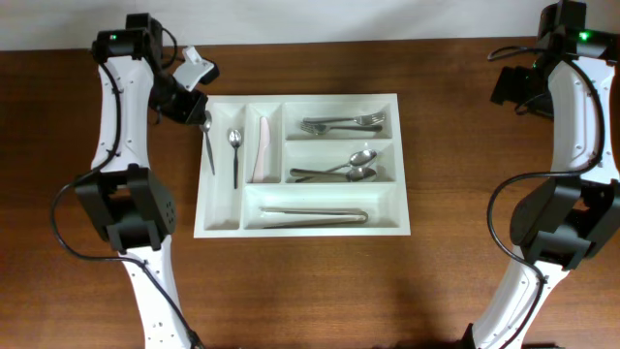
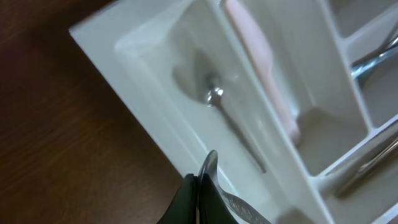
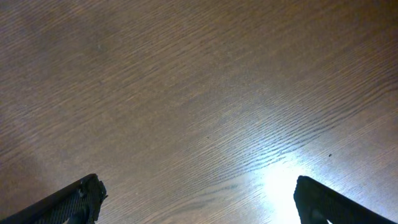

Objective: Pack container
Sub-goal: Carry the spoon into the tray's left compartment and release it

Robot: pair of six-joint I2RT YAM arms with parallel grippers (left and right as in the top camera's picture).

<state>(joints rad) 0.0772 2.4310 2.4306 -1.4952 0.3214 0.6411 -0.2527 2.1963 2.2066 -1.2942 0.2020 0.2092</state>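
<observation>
The main risk is a bad release at the tray's edge. The left arm's fingers [image 2: 185,202] are pressed together on a slim metal spoon [image 2: 211,165], which hangs over the left wall of the large white rectangular plastic cutlery tray [image 1: 339,99] rather than squarely over a compartment. If it is let go there, the spoon would probably catch the rim and tip out onto the dark brown wooden tabletop [image 1: 484,271], or end up leaning across the wall. A lesser risk is that the fingers, if they come low beside the far-left corner, nudge the light tray and skew it. Landing on the small metal spoon [image 1: 233,139] already lying in that leftmost upright compartment would matter little. The pale pink plastic knife [image 1: 262,145] in the next compartment to the right is out of the way. The tray itself sits flat in the middle of the tabletop, between the two arms. The left arm reaches to the far side and bends inward, so its wrist looks steeply down at the tray's far-left corner. The right arm is folded back at the far right, well apart from the tray, and the right arm's fingers [image 3: 81,196] are spread wide over bare wood, holding nothing.
</observation>
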